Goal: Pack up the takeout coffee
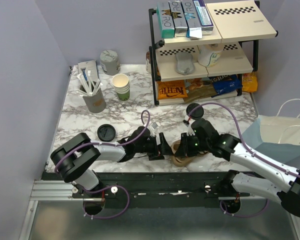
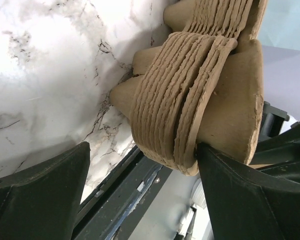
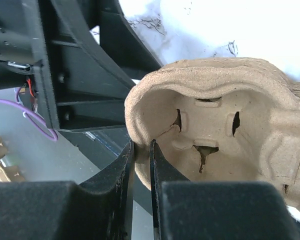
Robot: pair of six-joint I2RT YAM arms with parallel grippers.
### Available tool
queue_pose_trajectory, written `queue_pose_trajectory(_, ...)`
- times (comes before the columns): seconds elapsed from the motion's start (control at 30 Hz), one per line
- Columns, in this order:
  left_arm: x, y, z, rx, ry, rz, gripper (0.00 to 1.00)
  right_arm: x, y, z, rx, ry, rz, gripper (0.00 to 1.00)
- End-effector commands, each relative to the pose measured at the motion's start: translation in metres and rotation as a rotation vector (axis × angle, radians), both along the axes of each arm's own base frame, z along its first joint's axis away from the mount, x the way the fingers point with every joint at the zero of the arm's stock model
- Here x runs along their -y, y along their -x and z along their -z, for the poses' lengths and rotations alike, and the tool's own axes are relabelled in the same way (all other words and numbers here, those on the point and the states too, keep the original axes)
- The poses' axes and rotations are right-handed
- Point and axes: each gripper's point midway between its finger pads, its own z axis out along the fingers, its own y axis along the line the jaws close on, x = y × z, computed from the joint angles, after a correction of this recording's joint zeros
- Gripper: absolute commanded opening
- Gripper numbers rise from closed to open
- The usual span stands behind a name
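Observation:
The takeout coffee (image 1: 194, 110), a small cup under a round black lid, stands on the marble just beyond my right arm. A stack of brown pulp cup carriers (image 1: 182, 158) lies at the table's near edge between both grippers. My right gripper (image 3: 142, 150) is shut on the rim of the top carrier (image 3: 215, 125). To the left of the stack (image 2: 190, 95) my left gripper (image 2: 142, 155) is open. Its right finger (image 2: 230, 190) touches the stack's edge, and the left finger stands apart from it.
A loose flat black lid (image 1: 106, 132) lies at the left. Lidless cups (image 1: 121, 86), a grey holder of stirrers (image 1: 93, 99) and a grey tin (image 1: 110, 62) stand at the back left. A shelf rack (image 1: 205, 55) fills the back right. A paper bag (image 1: 277, 134) stands to the right.

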Motion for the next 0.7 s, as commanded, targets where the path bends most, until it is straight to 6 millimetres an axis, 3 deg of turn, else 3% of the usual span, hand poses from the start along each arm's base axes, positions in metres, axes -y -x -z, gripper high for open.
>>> queue_pose_trajectory(0.0, 0.013, -0.004, -0.012, 0.022, 0.043, 0.020, 0.93, -0.019, -0.005, -0.030, 0.089, -0.111, -0.074, 0.11)
queue_pose_trajectory(0.2, 0.008, -0.006, -0.007, 0.022, 0.008, -0.002, 0.93, -0.010, -0.012, -0.049, 0.179, -0.088, -0.063, 0.08)
queue_pose_trajectory(0.43, 0.013, -0.012, -0.007, 0.029, -0.041, 0.007, 0.93, 0.015, -0.021, -0.075, 0.320, 0.003, -0.060, 0.01)
queue_pose_trajectory(0.67, 0.013, -0.017, -0.006, 0.027, -0.094, 0.004, 0.93, 0.014, -0.018, -0.086, 0.343, -0.033, -0.071, 0.01)
